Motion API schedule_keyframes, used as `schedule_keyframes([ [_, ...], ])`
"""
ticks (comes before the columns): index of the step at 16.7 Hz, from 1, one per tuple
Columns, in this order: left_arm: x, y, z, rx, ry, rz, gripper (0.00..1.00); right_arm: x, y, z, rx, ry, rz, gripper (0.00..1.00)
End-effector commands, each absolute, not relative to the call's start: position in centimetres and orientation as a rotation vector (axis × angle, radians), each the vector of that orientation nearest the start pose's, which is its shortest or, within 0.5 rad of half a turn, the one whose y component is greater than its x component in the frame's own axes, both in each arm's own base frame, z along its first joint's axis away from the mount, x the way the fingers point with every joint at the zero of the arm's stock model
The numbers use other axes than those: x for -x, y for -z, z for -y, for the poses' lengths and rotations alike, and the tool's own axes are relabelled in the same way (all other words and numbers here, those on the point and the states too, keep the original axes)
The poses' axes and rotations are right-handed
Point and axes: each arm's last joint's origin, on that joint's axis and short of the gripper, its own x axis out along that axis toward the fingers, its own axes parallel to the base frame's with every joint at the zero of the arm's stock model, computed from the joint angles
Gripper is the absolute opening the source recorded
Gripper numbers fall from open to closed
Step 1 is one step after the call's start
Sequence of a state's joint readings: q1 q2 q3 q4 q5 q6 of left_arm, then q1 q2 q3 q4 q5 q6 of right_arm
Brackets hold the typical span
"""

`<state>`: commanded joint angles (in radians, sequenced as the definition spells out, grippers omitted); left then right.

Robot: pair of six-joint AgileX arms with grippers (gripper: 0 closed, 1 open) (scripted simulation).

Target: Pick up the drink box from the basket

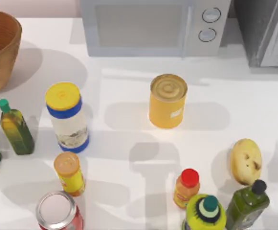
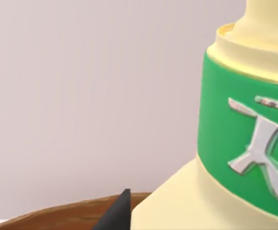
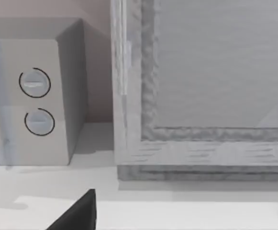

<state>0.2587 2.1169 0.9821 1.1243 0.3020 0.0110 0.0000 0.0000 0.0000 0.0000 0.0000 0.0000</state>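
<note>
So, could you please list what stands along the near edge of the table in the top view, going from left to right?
Red can → red-capped orange bottle → yellow-green bottle with a dark green cap → dark green bottle with a black cap.

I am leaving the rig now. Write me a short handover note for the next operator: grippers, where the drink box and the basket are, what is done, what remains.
Left gripper: up close against the drink box, at its green neck band; one dark finger shows beside the box's shoulder. I cannot tell whether the grip is closed.
Right gripper: away from the job, facing the grey cabinet; one finger shows.
Basket: at the table's far left corner; its brown rim sits below the box in the left wrist view.
Done: the left arm has reached the box.
Left: confirm the grip, then lift the box clear of the basket.
</note>
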Motion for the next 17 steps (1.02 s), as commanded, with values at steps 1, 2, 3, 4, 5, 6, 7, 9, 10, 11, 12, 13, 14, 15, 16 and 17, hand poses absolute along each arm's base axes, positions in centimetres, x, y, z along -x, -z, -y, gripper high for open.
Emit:
schedule_keyframes([
  [1,-40.5,-12.7,-10.2,0.005,0.019,-0.006,0.02,-10.6,-16.0,0.1,0.000,0.000,0.000,1.00],
  [2,-40.5,-12.7,-10.2,0.005,0.019,-0.006,0.00,-10.6,-16.0,0.1,0.000,0.000,0.000,1.00],
  [3,-40.5,-12.7,-10.2,0.005,0.019,-0.006,0.00,-10.6,-16.0,0.1,0.000,0.000,0.000,1.00],
  [4,-40.5,-12.7,-10.2,0.005,0.019,-0.006,0.00,-10.6,-16.0,0.1,0.000,0.000,0.000,1.00],
  [5,-40.5,-12.7,-10.2,0.005,0.019,-0.006,0.00,-10.6,-16.0,0.1,0.000,0.000,0.000,1.00],
  [6,-40.5,-12.7,-10.2,0.005,0.019,-0.006,0.00,-10.6,-16.0,0.1,0.000,0.000,0.000,1.00],
  [7,-40.5,-12.7,-10.2,0.005,0.019,-0.006,0.00,-10.6,-16.0,0.1,0.000,0.000,0.000,1.00],
  [9,-40.5,-12.7,-10.2,0.005,0.019,-0.006,0.00,-10.6,-16.0,0.1,0.000,0.000,0.000,1.00],
  [10,-40.4,-13.6,-10.4,-0.004,0.012,0.013,0.00,-10.6,-16.0,0.1,0.000,0.000,0.000,1.00],
  [11,-40.4,-13.6,-10.4,-0.004,0.012,0.013,0.00,-10.6,-16.0,0.1,0.000,0.000,0.000,1.00],
  [12,-40.5,-13.9,-10.5,-0.003,0.012,0.013,0.00,-10.6,-16.0,0.1,0.000,0.000,0.000,1.00],
  [13,-40.6,-14.4,-10.5,-0.003,0.012,0.013,0.00,-10.6,-16.0,0.1,0.000,0.000,0.000,1.00],
  [14,-40.8,-15.2,-10.5,-0.003,0.012,0.013,0.00,-10.6,-16.0,0.1,0.000,0.000,0.000,1.00],
  [15,-40.9,-16.1,-10.6,-0.003,0.012,0.013,0.00,-10.6,-16.0,0.1,0.000,0.000,0.000,1.00],
  [16,-41.1,-17.1,-10.6,-0.003,0.012,0.013,0.00,-10.6,-16.0,0.1,0.000,0.000,0.000,1.00],
  [17,-41.2,-18.3,-10.7,-0.003,0.012,0.013,0.00,-10.6,-16.0,0.1,0.000,0.000,0.000,1.00],
])
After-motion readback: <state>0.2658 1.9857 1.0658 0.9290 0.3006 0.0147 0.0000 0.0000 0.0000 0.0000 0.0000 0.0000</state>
